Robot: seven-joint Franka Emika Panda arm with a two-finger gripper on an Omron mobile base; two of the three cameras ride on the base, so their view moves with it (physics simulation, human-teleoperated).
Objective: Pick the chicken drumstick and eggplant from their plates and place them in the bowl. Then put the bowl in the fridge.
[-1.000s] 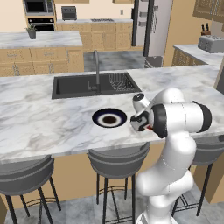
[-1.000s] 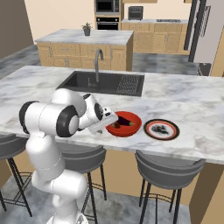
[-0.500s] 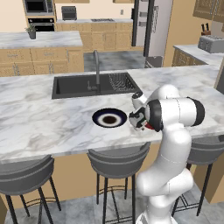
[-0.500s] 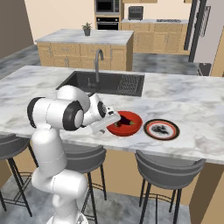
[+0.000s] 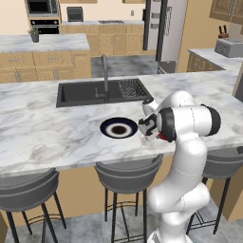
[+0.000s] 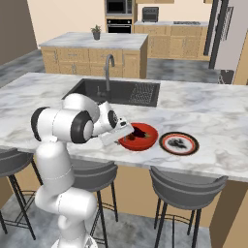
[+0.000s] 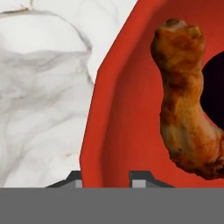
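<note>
Red glossy wall sits between the two dark tips of the gripper [image 7: 106,177] at six o'clock in the hand view: one tip stands outside on the marble, the other inside, and the jaws have drawn in on the rim of the bowl [image 7: 127,131], so the pincer looks clamped on that rim. Inside the bowl, toward two o'clock from the tips, lies the chicken drumstick [image 7: 186,100], brown and knobbly, its narrow bone end pointing up the view; just beside it at three o'clock the black curve of the eggplant [image 7: 216,92] shows at the edge. In the right base view the bowl [image 6: 140,140] rests on the marble counter [image 6: 213,109] just ahead of the hand, with the reddish-rimmed plate [image 6: 179,143] beside it at three o'clock; the left base view shows the black-and-white plate [image 5: 118,128] at nine o'clock of the hand and the sink [image 5: 102,92] beyond at eleven. The fridge [image 6: 227,34] stands well apart at the room's far side. Judging from this, both foods are in and the carry remains. The bowl is likely rigid but smooth and slick, and held by one edge it will want to tip, letting the loose drumstick and rounded eggplant roll; a deep bite on the rim and a level, slow lift seem wise.
</note>
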